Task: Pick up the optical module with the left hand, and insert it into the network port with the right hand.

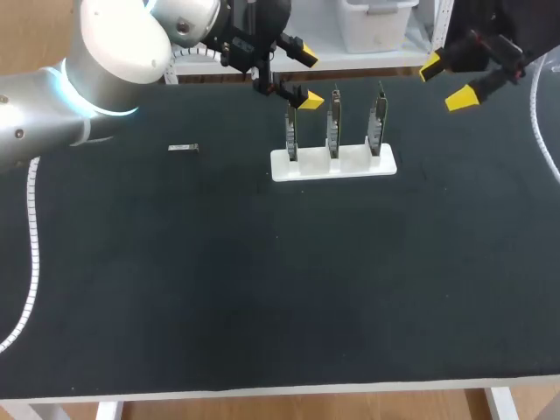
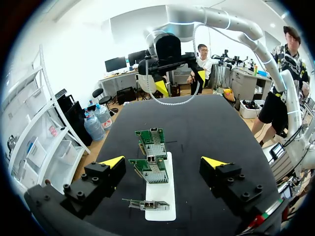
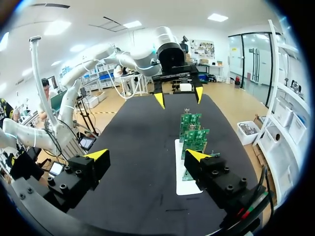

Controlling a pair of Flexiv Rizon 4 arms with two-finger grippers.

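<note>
Left of the white stand (image 1: 350, 166): swing the open left gripper (image 1: 306, 79) over the small module (image 1: 183, 148), straddle its narrow sides, close gently; hold the open right gripper (image 1: 446, 82) clear.

The table (image 1: 262, 289) is black; the holder (image 1: 350, 166) is white, its three boards (image 2: 149, 170) green. The left gripper (image 1: 306, 79) and right gripper (image 1: 446, 82) are black, tipped yellow. The module (image 1: 183, 148) looks silvery-grey.
</note>
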